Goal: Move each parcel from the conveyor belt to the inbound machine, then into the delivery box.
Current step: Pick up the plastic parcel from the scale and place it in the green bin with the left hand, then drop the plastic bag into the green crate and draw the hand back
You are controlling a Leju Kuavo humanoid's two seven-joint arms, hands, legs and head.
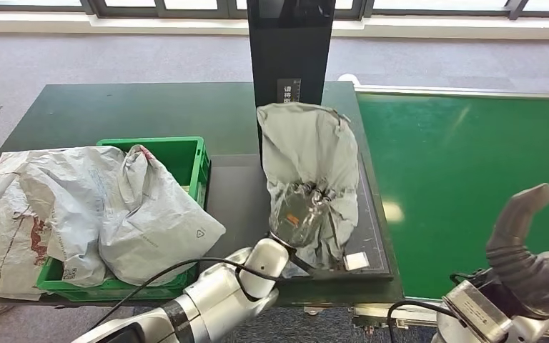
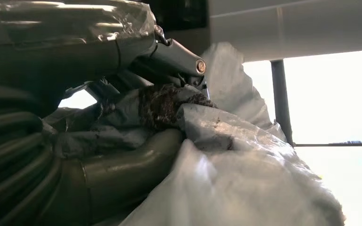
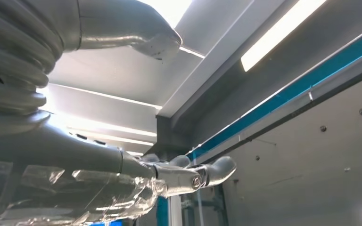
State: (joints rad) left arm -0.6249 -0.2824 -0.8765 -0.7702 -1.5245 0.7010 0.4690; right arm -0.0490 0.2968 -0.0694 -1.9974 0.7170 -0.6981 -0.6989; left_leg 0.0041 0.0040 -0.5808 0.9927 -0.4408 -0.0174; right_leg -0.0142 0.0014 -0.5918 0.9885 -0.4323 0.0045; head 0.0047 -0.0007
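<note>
Nearest, the silver left arm reaches up from below and the left hand (image 1: 302, 214) has dark fingers closed into the crumpled grey plastic mailer parcel (image 1: 313, 164), gripping it at its lower middle; the left wrist view confirms fingers buried in bunched grey film. The right hand (image 1: 525, 246) sits low at the near edge of the glossy green conveyor belt (image 1: 472, 186), thumb raised, fingers spread and holding nothing. The parcel is held up in the air above the flat black platform of the inbound machine (image 1: 372, 243), in front of the machine's tall black glossy upright column (image 1: 289, 50); a small white part of the left wrist's mount shows at the platform's near corner. To the left, the green plastic lattice delivery box (image 1: 193, 161) already carries two soft wrinkled pale grey poly bags (image 1: 93, 207), piled over its rim, one with reddish smears. Judged progress: belt looks free of parcels in the visible stretch, two bags look delivered, this one is at the machine stage, and the transfer into the box remains. The mailer is thin, limp, shiny film, shape-shifting, likely to sag or slip. The machine and box sit on a dark green matte table (image 1: 114, 107).
</note>
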